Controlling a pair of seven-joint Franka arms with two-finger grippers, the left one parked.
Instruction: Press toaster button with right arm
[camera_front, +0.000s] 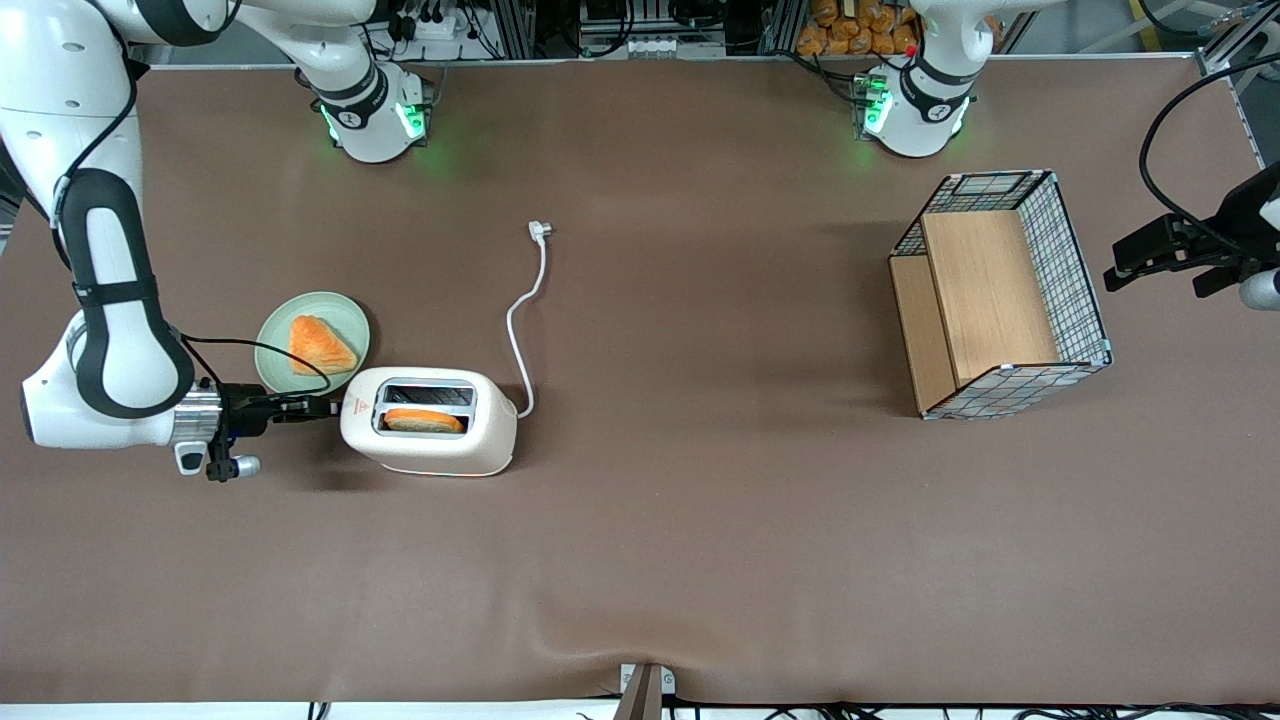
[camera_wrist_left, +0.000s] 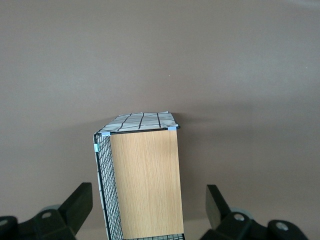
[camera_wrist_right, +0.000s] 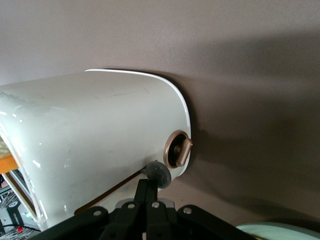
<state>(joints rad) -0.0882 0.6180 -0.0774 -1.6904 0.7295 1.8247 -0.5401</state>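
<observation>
In the front view, the toaster (camera_front: 430, 420) is lying on the brown worktop (camera_front: 700, 520) with its long axis running along the worktop's length, its cord end pointing toward the parked arm's end and its narrow button end facing the working arm's end. The right arm (camera_front: 110, 330) is reaching in low and at a slant, so the gripper (camera_front: 318, 406) is sitting right at that narrow end of the toaster, in line with its long axis; a green plate (camera_front: 313, 343) carrying a slice of toast (camera_front: 320, 346) is sitting just beside the toaster, farther from the front camera. The left wrist view is showing only a wire basket (camera_wrist_left: 142, 175) with wooden panels, well apart from the toaster. In the right wrist view, the jaws are pressed together, and their tip is holding down the toaster's button, a lever on the end face, just beside a small tab in a round recess; the tab needs no press.
</observation>
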